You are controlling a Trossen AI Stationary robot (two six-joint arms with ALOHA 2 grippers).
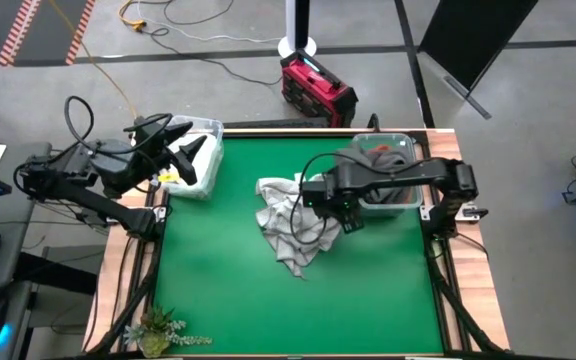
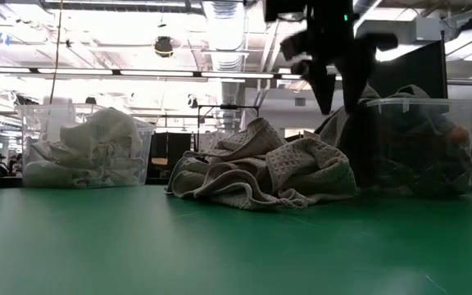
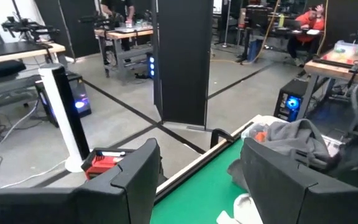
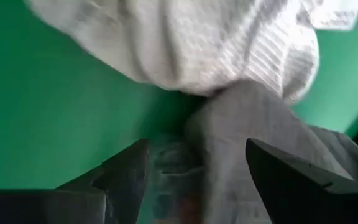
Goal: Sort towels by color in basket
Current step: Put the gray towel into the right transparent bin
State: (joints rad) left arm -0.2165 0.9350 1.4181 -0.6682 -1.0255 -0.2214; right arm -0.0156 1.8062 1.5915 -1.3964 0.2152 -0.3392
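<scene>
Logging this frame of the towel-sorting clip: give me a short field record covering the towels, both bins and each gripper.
surface: green table
loose towels: heap of light grey and white towels at table centre
left bin: clear bin holding white towels
right bin: clear bin holding dark grey towels, a bit of orange showing
right gripper: open, empty, above the heap's right edge
left gripper: open, empty, above the left bin

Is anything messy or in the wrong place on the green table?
Yes. A crumpled heap of pale towels lies loose in the middle of the table, not in either bin. The right gripper hangs open just above its edge. A grey towel also droops over the rim of the right bin.
</scene>
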